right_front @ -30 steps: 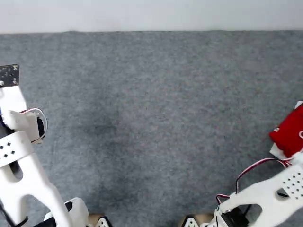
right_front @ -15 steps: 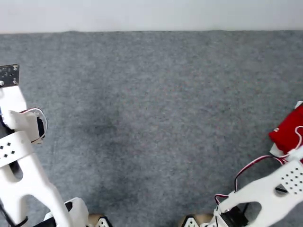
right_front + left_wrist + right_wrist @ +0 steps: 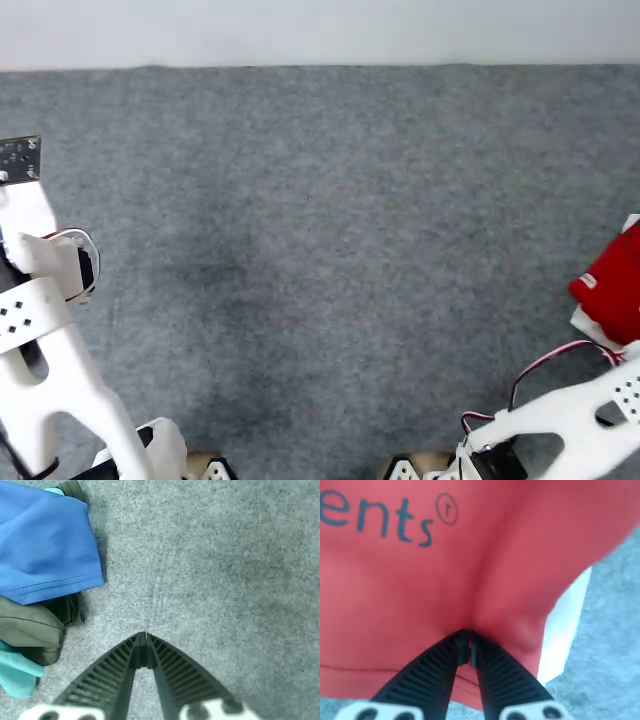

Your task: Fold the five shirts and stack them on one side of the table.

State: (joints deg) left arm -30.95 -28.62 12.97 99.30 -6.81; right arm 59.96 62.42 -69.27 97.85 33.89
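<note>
Soft, even light is falling from overhead onto the grey tabletop, and nothing is glaring off it. A faint, broad shadow is lying left of the middle in the high view. The left arm is catching the light brightly on its white shell.

Under the left tool, the blue shirt is casting a narrow dark shadow along its hem.

Around the right tool, the red shirt is taking the light evenly, darkening only in the crease above the tips. The white cloth beside it is shining pale.
</note>
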